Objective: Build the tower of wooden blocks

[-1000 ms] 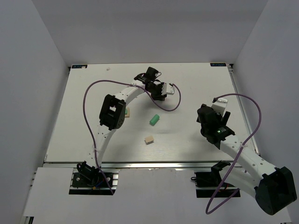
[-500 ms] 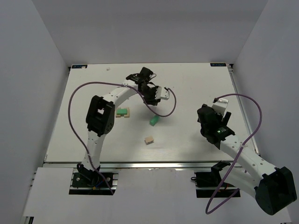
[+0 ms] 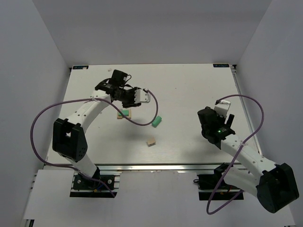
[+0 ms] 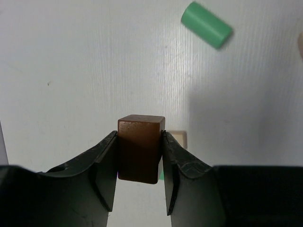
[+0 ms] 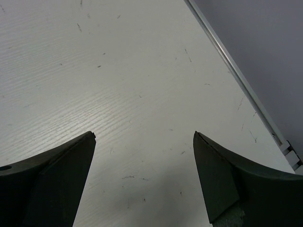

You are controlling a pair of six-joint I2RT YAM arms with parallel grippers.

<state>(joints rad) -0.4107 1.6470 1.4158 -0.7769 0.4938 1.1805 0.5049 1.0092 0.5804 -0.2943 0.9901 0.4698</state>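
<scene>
- Left wrist: left gripper [image 4: 140, 137] clamps 1 dark brown cube [image 4: 140, 153], held square.
- We judge it needs centring over the green-topped stack [image 3: 124, 113] before lowering.
- Idle: right gripper [image 5: 143, 139], jaws wide, empty.

The left arm [image 3: 87, 111] rises from the lower left of the top view, bends at its elbow and reaches to the upper left-centre. The left claw [image 4: 141, 138] points right, both fingers pressed flat against a dark brown cube [image 4: 140, 151]. The right arm [image 3: 246, 156] stretches from the lower right corner toward mid-right. The right claw [image 5: 144, 135] is spread wide, gripping nothing.
</scene>
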